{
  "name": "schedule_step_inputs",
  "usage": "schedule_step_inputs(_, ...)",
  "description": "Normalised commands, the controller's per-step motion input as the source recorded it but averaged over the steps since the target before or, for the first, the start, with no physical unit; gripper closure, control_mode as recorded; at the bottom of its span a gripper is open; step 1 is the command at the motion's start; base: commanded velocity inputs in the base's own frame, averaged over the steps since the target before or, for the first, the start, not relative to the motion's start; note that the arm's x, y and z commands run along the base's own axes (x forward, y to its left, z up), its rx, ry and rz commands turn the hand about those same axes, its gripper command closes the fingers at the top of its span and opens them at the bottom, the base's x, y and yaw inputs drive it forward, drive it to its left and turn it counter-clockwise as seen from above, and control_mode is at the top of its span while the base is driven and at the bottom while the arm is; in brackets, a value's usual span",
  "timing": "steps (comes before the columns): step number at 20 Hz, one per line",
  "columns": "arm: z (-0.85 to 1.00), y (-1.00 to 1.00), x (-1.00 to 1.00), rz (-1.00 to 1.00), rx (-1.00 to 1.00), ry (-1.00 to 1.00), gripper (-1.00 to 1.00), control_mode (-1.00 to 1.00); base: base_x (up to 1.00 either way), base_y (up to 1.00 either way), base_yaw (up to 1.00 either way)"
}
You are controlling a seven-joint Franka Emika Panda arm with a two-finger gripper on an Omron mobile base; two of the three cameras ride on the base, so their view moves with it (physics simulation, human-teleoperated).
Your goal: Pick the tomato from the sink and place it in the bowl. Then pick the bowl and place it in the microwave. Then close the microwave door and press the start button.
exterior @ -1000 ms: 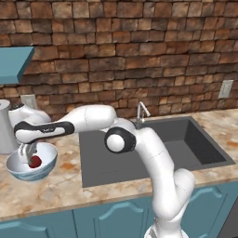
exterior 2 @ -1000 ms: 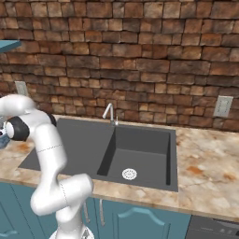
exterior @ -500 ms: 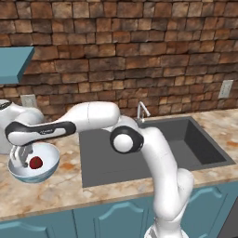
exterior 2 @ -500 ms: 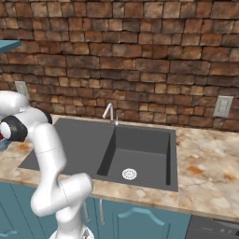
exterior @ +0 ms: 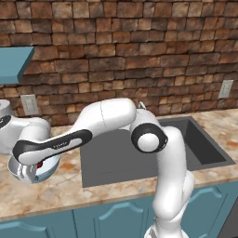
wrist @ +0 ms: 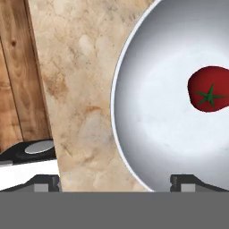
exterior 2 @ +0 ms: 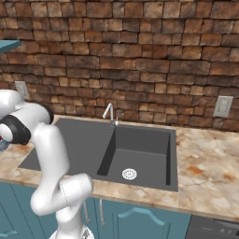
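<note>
The tomato [wrist: 209,95] lies inside the bowl [wrist: 152,112] (green stem up), on its white floor. The bowl rests on the marbled surface [wrist: 76,89] left of the sink [exterior: 135,155]. The pincer [wrist: 117,181] hovers above the rim, spread wide and gripping nothing.

A long stone counter [exterior: 60,186] with tan and brown swirls sits on top of blue cupboards [exterior: 111,218]. A wide round bowl [exterior: 44,169], pale blue outside and white inside, stands right on it, to the left of the big dark grey sink [exterior 2: 135,156] set into the counter.
</note>
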Motion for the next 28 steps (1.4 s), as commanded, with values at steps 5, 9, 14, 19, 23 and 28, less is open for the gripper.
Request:
schedule_step_inputs(5, -0.08, -0.13, 0.10, 0.03, 0.00, -0.01, -1.00, -1.00, 0.00, 0.00, 0.00)
schedule_step_inputs(9, -0.40, 0.04, 0.49, 0.10, -0.02, 0.00, -1.00, -1.00, 0.00, 0.00, 0.00)
schedule_step_inputs(14, -0.33, 0.15, 0.38, 0.12, -0.03, 0.00, -1.00, -1.00, 0.00, 0.00, 0.00)
schedule_step_inputs(19, -0.25, 0.10, 0.20, 0.10, -0.03, 0.00, -1.00, -1.00, 0.00, 0.00, 0.00)
schedule_step_inputs(23, -0.18, 0.00, 0.01, 0.06, 0.00, 0.00, 1.00, -1.00, 0.00, 0.00, 0.00)
schedule_step_inputs(28, -0.12, 0.00, 0.00, 0.01, 0.00, 0.04, 1.00, -1.00, 0.00, 0.00, 0.00)
